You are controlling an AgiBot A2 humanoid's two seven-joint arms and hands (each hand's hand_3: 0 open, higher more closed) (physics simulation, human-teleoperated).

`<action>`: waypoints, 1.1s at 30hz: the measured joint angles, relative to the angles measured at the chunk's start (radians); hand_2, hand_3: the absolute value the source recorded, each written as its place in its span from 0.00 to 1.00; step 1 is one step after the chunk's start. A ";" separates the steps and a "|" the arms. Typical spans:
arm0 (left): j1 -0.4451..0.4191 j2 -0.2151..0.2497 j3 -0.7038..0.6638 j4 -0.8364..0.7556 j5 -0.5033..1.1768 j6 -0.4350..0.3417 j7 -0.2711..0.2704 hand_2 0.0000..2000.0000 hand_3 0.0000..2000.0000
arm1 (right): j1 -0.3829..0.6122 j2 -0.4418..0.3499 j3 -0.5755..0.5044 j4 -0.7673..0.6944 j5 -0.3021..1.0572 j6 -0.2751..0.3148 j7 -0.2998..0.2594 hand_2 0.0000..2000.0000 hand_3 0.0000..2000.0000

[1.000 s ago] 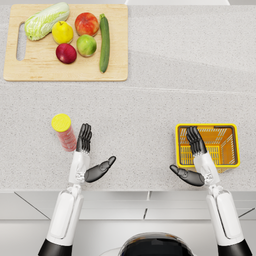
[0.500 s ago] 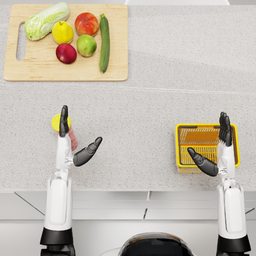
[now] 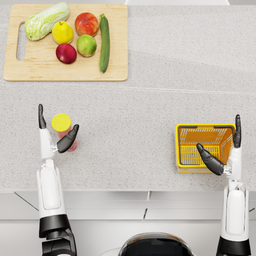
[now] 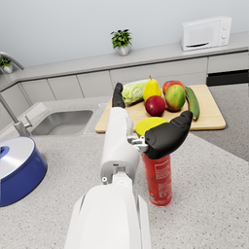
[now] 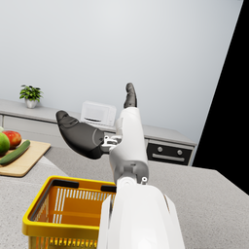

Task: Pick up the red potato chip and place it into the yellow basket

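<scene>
In the left wrist view the left hand (image 4: 146,131) and its forearm cover the top and one side of the red chip can (image 4: 158,177), and the label print is too small to read. The blue pot (image 4: 17,168) and the faucet (image 4: 12,121) are cut by the picture's edge. In the right wrist view the forearm hides part of the yellow basket (image 5: 53,214), and the cutting board (image 5: 22,160) is cropped. From the head view, the right hand (image 3: 225,155) seems to be over the basket's right rim, perhaps not touching.

Chip can (image 3: 62,131) left, basket (image 3: 204,148) right, well apart
</scene>
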 measured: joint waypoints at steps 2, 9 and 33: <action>0.028 0.005 0.013 0.108 0.001 0.000 0.000 0.00 0.00 | -0.004 -0.003 0.012 0.004 0.001 0.000 0.000 0.00 0.00; 0.180 0.026 0.058 0.507 0.001 0.000 0.000 0.68 0.16 | -0.011 -0.013 0.042 0.010 0.001 0.000 0.000 0.00 0.00; 0.134 0.126 0.384 -0.518 0.002 -0.100 -0.008 1.00 1.00 | 0.168 -0.166 0.395 -0.085 0.001 0.000 0.000 0.00 0.00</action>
